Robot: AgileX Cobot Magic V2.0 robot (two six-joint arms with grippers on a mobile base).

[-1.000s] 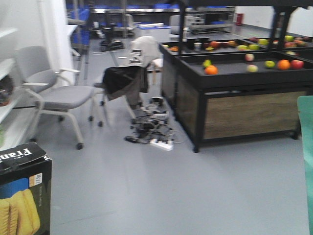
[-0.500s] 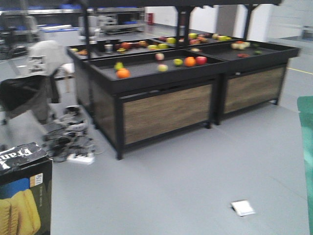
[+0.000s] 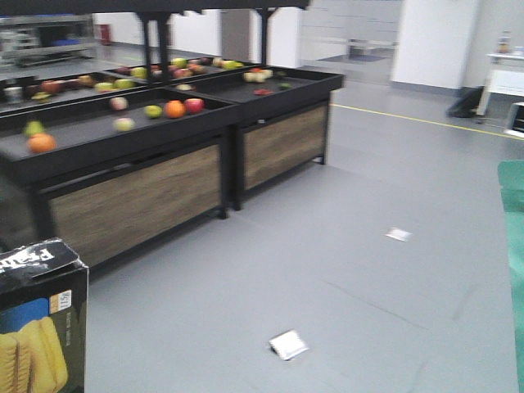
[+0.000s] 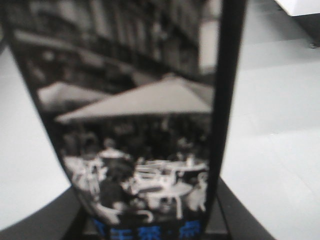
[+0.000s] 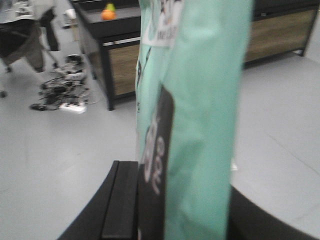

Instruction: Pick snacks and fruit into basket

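The left gripper (image 4: 150, 217) is closed on the black Fran box (image 4: 140, 125), upright between its jaws: stiff, light cardboard, best pinched across flat faces. The right gripper (image 5: 190, 212) clamps the teal pouch (image 5: 200, 100), rising above its jaws: soft, slippery film, probably safer held low.

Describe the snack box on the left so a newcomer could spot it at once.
Find the black fruit stand with wood-panelled sides; below its left end, in the front view's bottom-left corner, is the black cardboard box. White lettering on top and pictured yellow biscuits set it apart from the teal pouch at the right edge.
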